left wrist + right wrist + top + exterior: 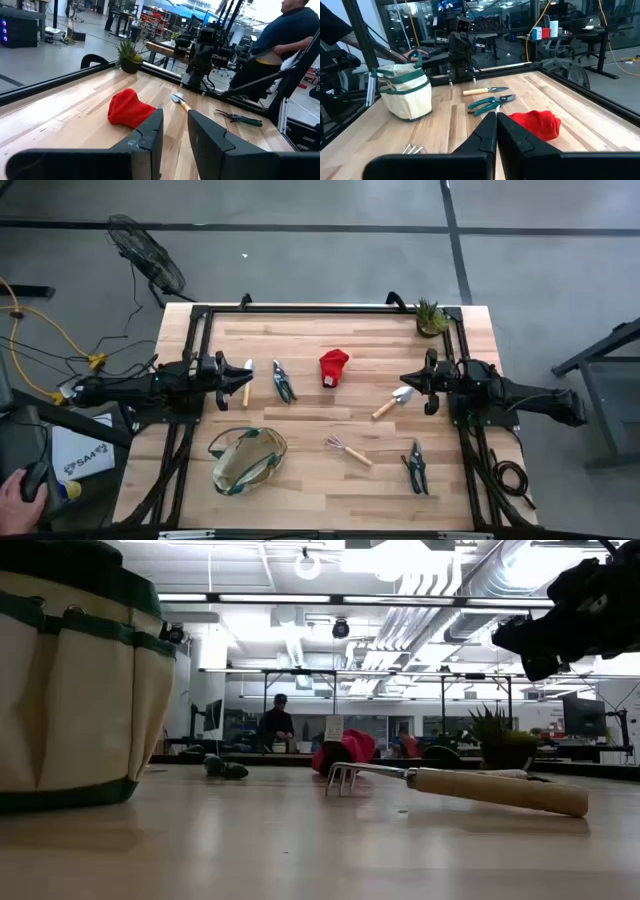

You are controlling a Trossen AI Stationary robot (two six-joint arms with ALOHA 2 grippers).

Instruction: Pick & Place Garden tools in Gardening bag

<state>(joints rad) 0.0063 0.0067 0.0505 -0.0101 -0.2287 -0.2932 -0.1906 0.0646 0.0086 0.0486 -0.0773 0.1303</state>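
Note:
My left gripper (232,378) (175,117) hovers at the table's left, slightly open and empty, beside a wooden-handled trowel (247,380) and a green-handled pruner (283,381). My right gripper (408,380) (496,116) hovers at the right, shut and empty, just beyond the second trowel (392,402). The red cloth (333,366) lies between them. The claw rake (348,450) and the second pruner (415,468) lie nearer the front edge. The beige, green-trimmed bag (245,458) stands upright at the front left, mouth open.
A small potted plant (430,315) stands at the far right corner. A dark frame rail (320,308) runs along the table's far and side edges. People show in the room beyond the table, and a hand (20,485) off its left.

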